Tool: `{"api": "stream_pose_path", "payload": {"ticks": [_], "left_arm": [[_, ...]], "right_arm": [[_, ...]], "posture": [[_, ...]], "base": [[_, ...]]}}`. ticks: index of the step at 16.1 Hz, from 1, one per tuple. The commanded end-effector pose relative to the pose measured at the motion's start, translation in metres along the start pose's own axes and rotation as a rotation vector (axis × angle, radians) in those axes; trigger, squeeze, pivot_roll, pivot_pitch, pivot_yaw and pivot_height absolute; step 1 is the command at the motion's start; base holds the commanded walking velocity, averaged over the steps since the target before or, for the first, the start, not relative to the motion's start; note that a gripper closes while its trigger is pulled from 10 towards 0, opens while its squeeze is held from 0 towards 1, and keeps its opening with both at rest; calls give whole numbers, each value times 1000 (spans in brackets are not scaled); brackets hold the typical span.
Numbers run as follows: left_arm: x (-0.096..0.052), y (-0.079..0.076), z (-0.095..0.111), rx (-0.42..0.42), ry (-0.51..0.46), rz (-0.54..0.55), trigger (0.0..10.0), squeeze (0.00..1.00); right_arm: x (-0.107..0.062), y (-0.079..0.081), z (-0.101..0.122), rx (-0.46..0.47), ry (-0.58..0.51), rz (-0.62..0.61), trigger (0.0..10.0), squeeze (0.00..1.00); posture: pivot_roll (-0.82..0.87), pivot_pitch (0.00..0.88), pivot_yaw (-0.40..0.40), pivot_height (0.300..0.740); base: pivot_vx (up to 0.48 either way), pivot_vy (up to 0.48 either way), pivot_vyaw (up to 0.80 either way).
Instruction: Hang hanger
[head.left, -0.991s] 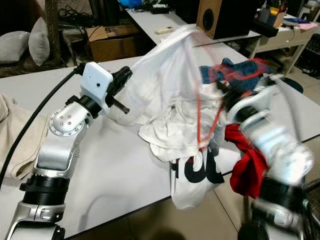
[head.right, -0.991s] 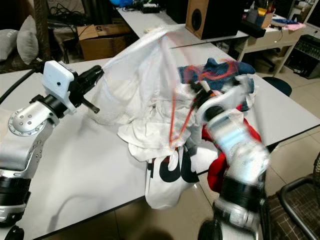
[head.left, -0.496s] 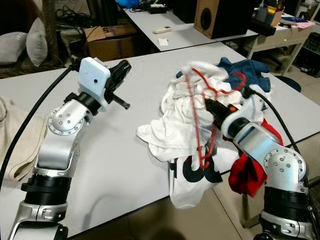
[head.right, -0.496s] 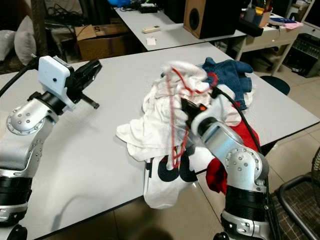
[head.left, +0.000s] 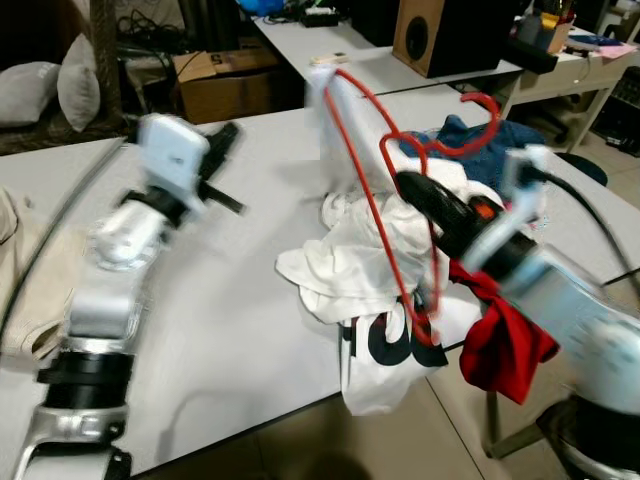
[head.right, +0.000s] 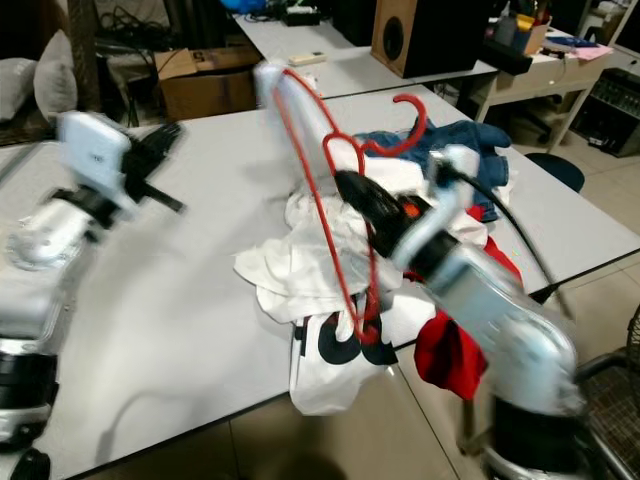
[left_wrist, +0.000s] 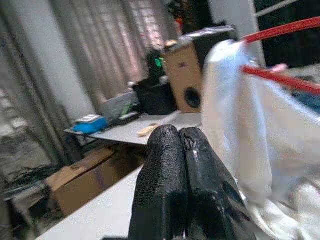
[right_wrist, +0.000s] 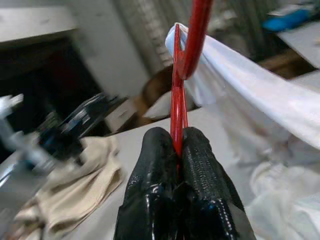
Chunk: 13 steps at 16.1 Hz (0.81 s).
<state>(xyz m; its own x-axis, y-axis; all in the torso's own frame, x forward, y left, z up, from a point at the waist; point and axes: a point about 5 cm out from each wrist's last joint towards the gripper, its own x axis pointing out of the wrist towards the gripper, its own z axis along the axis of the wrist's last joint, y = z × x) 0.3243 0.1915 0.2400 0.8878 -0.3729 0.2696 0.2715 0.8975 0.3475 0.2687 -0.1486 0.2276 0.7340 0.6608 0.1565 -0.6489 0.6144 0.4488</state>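
While the right gripper (right_wrist: 176, 150) pinches the red hanger (head.left: 385, 190) between its closed fingers (right_wrist: 155, 165), the wire frame stands lifted above the heap of clothes on the desk (head.left: 230, 320), its hook (head.left: 478, 125) curling up toward the far side. A strip of white cloth (head.left: 335, 110) is draped over the hanger's upper corner and blurs as it trails down toward the white shirt (head.left: 345, 265) lying in the pile. The hanger's lower end reaches down near the black-printed white garment (head.left: 385, 360) that hangs over the desk's front edge. Beside the right arm, a red garment (head.left: 505, 340) droops off the edge, and a blue one (head.left: 480, 150) lies behind the pile.

The left gripper (left_wrist: 179, 137) is raised over the bare desk, well apart from the clothes, its fingers (left_wrist: 162, 165) pressed together with nothing between them; the arm is smeared by motion in the head views. A beige cloth (right_wrist: 75, 200) lies at the desk's left end. Beyond the desk stand a cardboard box (head.left: 225, 85) and a wooden speaker (head.left: 435, 35).
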Motion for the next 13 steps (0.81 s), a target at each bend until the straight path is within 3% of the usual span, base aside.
{"api": "stream_pose_path", "payload": {"ticks": [1, 2, 4, 5, 6, 7, 9, 10, 13], "left_arm": [[3, 5, 9, -37, -45, 6, 10000, 0], [3, 5, 18, -86, -105, -33, 10000, 0], [3, 5, 24, -99, -142, -31, 10000, 0], [6, -2, 28, -182, -185, -68, 10000, 1000], [6, -6, 29, -228, -200, -93, 10000, 1000], [7, -25, 33, -328, -237, -185, 10000, 1000], [5, -39, 33, -390, -262, -241, 10000, 1000], [4, -39, 31, -401, -253, -231, 10000, 1000], [-1, -12, 15, -392, -185, -108, 10000, 1000]], "right_arm": [[-4, 15, 9, -37, -29, 128, 10000, 0], [-14, 20, 17, -66, -37, 217, 10000, 0], [-22, 24, 22, -84, -40, 281, 10000, 0], [-34, 29, 30, -109, -44, 356, 10000, 0], [-38, 29, 32, -117, -43, 376, 10000, 0], [-40, 26, 34, -129, -41, 351, 10000, 0], [-39, 21, 31, -128, -42, 310, 10000, 0], [-38, 20, 30, -129, -44, 293, 10000, 0], [-35, 0, 28, -146, -30, 132, 10000, 0]], "posture": [[-50, 0, 25, 740], [-50, 0, 25, 740], [-52, 0, 26, 740], [-57, 0, 26, 740], [-61, 0, 27, 740], [-66, 0, 31, 740], [-71, 0, 38, 740], [-71, 0, 38, 740], [-71, 0, 39, 740]], "base": [[0, 0, 0], [0, 0, 0], [0, 0, 0], [0, 0, 0], [0, 0, 0], [0, 0, 0], [0, 0, 0], [0, 0, 0], [0, 0, 0]]}}
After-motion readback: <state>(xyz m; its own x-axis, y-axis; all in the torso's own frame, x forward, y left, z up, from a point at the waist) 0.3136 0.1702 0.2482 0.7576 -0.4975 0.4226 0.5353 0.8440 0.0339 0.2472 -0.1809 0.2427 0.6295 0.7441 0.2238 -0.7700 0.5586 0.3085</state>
